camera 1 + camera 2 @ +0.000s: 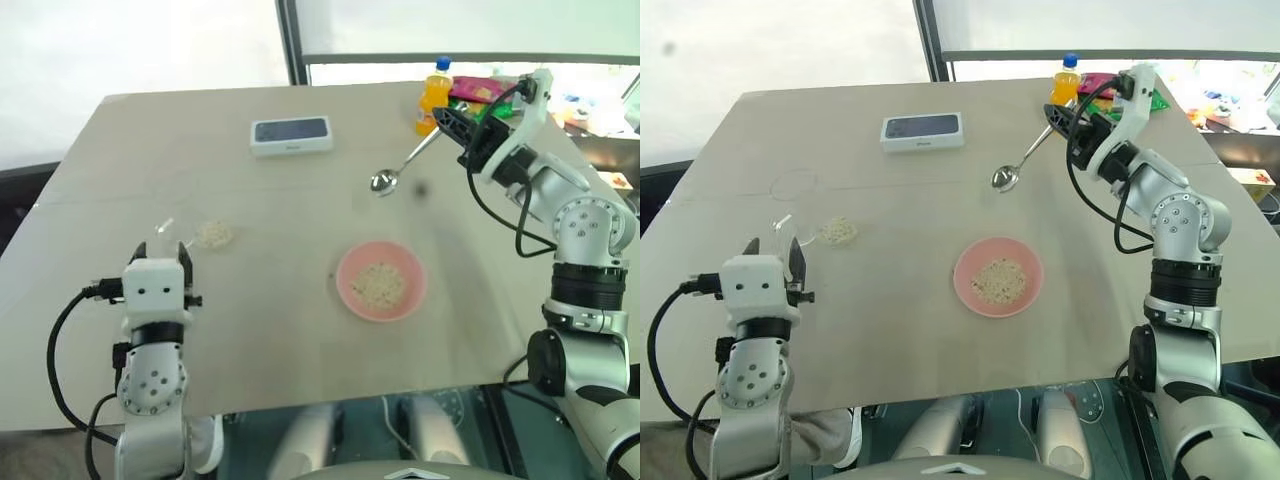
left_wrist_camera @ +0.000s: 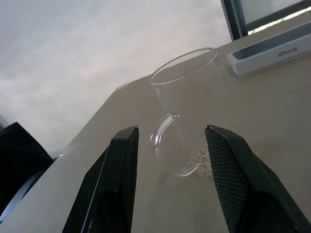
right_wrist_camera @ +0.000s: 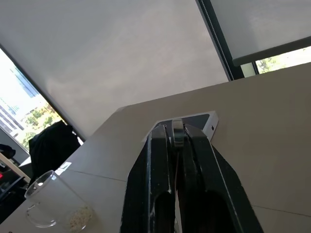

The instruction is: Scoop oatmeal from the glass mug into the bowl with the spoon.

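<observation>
Pink and shallow, the bowl [image 1: 381,281] sits on the tan table [image 1: 260,330] and serves as the landmark here; a patch of oatmeal [image 1: 379,285] lies in its bottom.

Well to the left of the bowl and slightly farther back stands the mug [image 1: 812,226], clear glass and hard to pick out from the head views, with a small heap of oat flakes [image 1: 838,231] in its base. In the left wrist view the mug [image 2: 181,119] stands upright, its handle [image 2: 165,145] turned toward the camera.

The left gripper [image 1: 160,256] hovers just short of the mug, on the near-left side of the bowl. Its fingers [image 2: 121,165] stand apart with nothing between them; the mug's handle lines up with the gap but lies beyond the tips, not touched.

The right gripper [image 1: 452,122] is raised behind and to the right of the bowl. Its fingers [image 3: 158,160] are pressed together on the handle of the spoon [image 1: 405,165], which slants down and left from the grip, so that its oval head [image 1: 383,182] hangs above the table behind the bowl.

Farther back and left of the bowl lies a white phone box [image 1: 291,135]. An orange bottle [image 1: 434,95] stands at the far edge of the table, behind the bowl and just beside the right gripper.
</observation>
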You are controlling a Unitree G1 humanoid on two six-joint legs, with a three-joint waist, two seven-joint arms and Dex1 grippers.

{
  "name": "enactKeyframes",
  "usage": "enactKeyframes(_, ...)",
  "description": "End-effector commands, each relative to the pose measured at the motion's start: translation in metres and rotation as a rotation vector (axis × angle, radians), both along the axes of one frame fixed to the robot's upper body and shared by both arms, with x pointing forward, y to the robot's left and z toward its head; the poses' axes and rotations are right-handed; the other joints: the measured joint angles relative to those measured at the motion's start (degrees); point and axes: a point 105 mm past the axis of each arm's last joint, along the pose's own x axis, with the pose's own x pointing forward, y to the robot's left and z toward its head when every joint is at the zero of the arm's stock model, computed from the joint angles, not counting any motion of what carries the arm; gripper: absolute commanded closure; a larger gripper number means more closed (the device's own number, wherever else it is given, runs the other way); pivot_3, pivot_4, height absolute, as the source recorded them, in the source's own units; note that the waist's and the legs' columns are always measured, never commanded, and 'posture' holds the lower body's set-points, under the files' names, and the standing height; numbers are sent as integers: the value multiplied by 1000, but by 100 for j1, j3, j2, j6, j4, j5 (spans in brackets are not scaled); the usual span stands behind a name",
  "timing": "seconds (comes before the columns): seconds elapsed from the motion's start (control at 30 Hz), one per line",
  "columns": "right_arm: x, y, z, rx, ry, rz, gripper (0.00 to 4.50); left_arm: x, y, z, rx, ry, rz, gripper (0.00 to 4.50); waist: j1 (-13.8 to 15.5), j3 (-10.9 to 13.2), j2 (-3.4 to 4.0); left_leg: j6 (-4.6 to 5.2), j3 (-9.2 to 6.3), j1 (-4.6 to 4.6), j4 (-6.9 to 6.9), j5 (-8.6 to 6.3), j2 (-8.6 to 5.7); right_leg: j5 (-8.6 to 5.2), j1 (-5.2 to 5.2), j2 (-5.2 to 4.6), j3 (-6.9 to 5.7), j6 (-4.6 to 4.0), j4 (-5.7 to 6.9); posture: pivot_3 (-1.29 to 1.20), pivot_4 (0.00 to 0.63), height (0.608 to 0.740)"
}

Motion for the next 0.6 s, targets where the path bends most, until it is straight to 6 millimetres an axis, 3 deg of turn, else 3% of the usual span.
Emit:
enactKeyframes(0.03, -5, 1, 21, 20, -81, 10, 4500, 1, 12, 6, 11, -42, 34, 2301, -4, 0, 0, 0, 0, -2, 0, 0, 0, 0, 0, 0, 0, 0, -1, 0, 150, 740)
enactKeyframes(0.33, -9, 0, 21, 25, -82, 10, 4500, 7, 32, 2, -1, -53, 89, 2301, -4, 0, 0, -1, 2, -4, -3, -1, -1, 0, -2, -4, 3, 0, -4, 0, 150, 740)
enactKeyframes(0.6, -8, 1, 20, 29, -88, 5, 4500, 26, 37, 7, 9, -59, 71, 2301, -9, 0, 0, -1, -2, -3, -2, -1, -1, 1, -2, -3, 0, 0, 0, 0, 150, 740)
